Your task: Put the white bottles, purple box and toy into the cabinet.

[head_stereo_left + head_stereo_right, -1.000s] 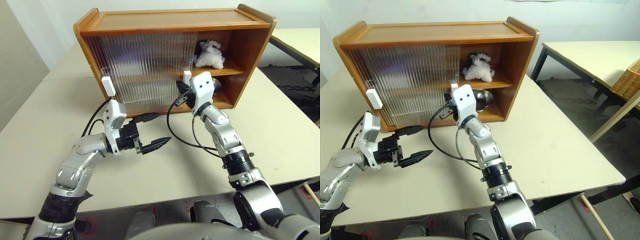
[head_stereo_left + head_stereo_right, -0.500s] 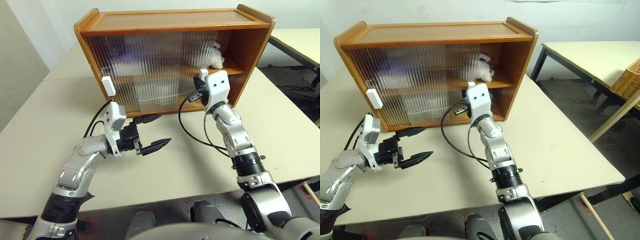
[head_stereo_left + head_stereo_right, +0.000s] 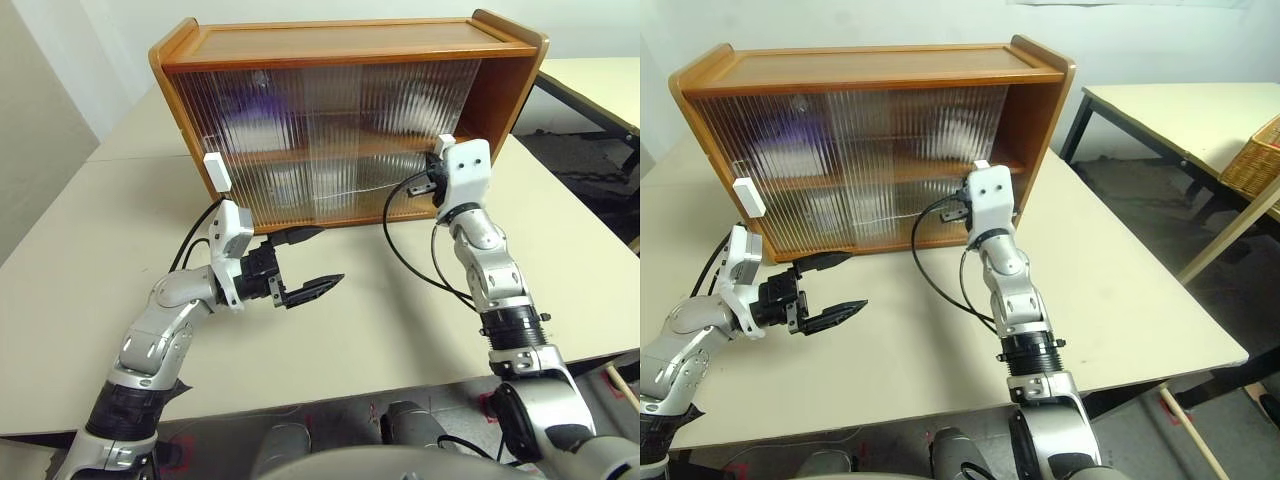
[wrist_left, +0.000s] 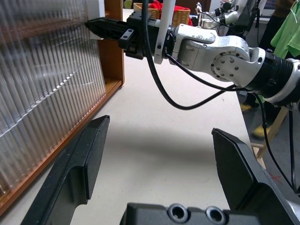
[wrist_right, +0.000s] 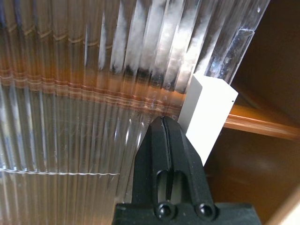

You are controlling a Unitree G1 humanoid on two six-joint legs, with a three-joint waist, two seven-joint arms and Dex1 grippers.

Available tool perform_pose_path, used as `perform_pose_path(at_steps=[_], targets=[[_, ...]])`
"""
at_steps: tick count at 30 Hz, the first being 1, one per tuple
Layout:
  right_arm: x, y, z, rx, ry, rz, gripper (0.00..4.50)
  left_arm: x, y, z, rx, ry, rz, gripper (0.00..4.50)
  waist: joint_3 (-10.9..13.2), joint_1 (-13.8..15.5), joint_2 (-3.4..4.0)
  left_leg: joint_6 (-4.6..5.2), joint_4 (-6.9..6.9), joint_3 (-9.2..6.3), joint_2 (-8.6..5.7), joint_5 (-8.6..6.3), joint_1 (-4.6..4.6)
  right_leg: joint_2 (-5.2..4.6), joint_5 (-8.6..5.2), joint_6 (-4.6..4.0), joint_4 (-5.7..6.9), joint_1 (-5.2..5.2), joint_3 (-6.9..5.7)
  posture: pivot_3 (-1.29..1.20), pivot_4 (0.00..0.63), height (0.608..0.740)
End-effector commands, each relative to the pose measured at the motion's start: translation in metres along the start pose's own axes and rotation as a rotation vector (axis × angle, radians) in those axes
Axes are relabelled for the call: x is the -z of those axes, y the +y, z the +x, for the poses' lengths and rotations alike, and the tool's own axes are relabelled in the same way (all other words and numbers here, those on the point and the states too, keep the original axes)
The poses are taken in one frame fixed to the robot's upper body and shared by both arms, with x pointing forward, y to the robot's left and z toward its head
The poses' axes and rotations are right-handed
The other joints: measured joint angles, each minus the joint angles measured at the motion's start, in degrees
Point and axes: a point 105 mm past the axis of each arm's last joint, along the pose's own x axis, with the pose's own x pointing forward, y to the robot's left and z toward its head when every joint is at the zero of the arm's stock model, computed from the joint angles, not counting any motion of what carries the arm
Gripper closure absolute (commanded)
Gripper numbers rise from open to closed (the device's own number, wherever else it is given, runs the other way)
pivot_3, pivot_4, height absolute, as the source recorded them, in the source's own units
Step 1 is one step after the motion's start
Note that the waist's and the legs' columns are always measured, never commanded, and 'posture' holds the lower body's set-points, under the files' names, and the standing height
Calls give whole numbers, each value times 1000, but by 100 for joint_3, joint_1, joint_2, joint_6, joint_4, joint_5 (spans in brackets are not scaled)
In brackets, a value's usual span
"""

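1. Standing on the pale surface (image 3: 90,260), the cabinet (image 3: 340,45) has its ribbed sliding doors (image 3: 330,140) drawn across nearly the whole front.
2. Blurred purple and white shapes show through the ribbing on the upper shelf; which item is which cannot be told.
3. The right gripper (image 5: 165,136) has its jaws clenched on nothing, tips against the ribbed pane just beside a white block handle (image 5: 208,112) at the door's right edge.
4. The left gripper (image 3: 300,262) hovers above the surface in front of the cabinet, jaws released and holding nothing.
5. A second white handle (image 3: 216,172) sits on the left door.
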Motion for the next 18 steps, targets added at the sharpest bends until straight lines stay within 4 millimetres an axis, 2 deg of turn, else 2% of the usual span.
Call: perform_pose_path(at_steps=[1,5,14,18], targets=[[9,-22,-1,75,35,-23,4484,5,-2,1,9,16,1,0,0,0,0,0,0,0,0,0,0,0,0,1,0,0,0,-106,0,740],[9,-30,-1,101,30,-31,4484,7,-3,1,13,15,-1,0,0,-15,0,0,0,0,0,0,0,0,3,11,0,-1,2,-109,0,740],[17,-66,0,194,55,-60,4484,8,-4,2,21,14,0,0,1,-37,1,0,1,0,0,0,0,0,3,27,-1,-2,8,-114,0,740],[18,-73,-1,213,53,-78,4484,6,-3,3,23,11,4,0,3,-10,5,0,3,0,0,0,-2,-3,2,32,-3,0,8,-114,0,740]])
